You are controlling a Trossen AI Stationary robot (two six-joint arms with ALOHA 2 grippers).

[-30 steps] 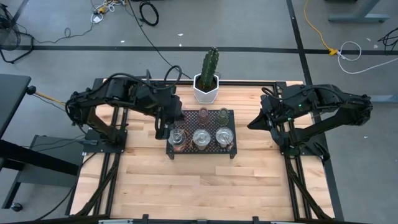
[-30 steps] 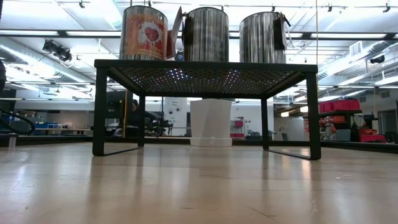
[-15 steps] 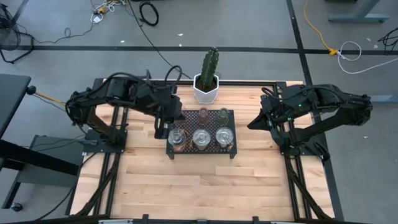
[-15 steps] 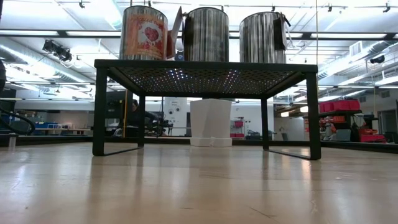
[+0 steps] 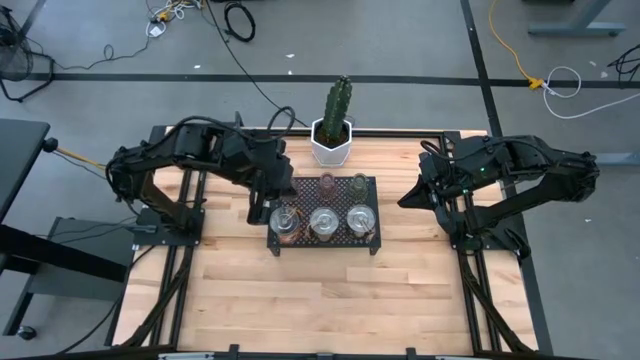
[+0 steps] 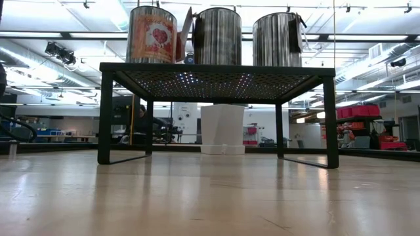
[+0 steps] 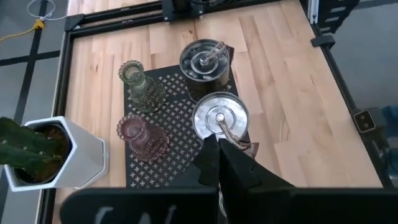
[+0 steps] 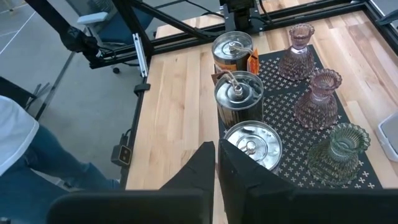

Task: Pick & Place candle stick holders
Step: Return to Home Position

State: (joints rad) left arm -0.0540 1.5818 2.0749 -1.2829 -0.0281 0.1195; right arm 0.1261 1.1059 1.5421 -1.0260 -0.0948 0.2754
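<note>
Three shiny silver holders (image 5: 285,222) (image 5: 322,221) (image 5: 360,220) stand upright in the near row on the black mesh tray (image 5: 323,240). Tinted glass cups stand behind them: a pinkish one (image 5: 327,185), a greenish one (image 5: 358,184) and a third (image 8: 298,38). The silver holders also show in the low view (image 6: 217,36), on the tray's top (image 6: 216,72). My left gripper (image 5: 268,198) is shut and hovers over the tray's left end, above the nearest silver holder (image 7: 219,115). My right gripper (image 5: 408,196) is shut and waits right of the tray.
A white hexagonal cactus pot (image 5: 332,140) stands just behind the tray at the table's far edge. Bare wooden table (image 5: 320,300) lies in front of the tray and to both sides. A person's clothing (image 8: 18,162) shows beyond the table.
</note>
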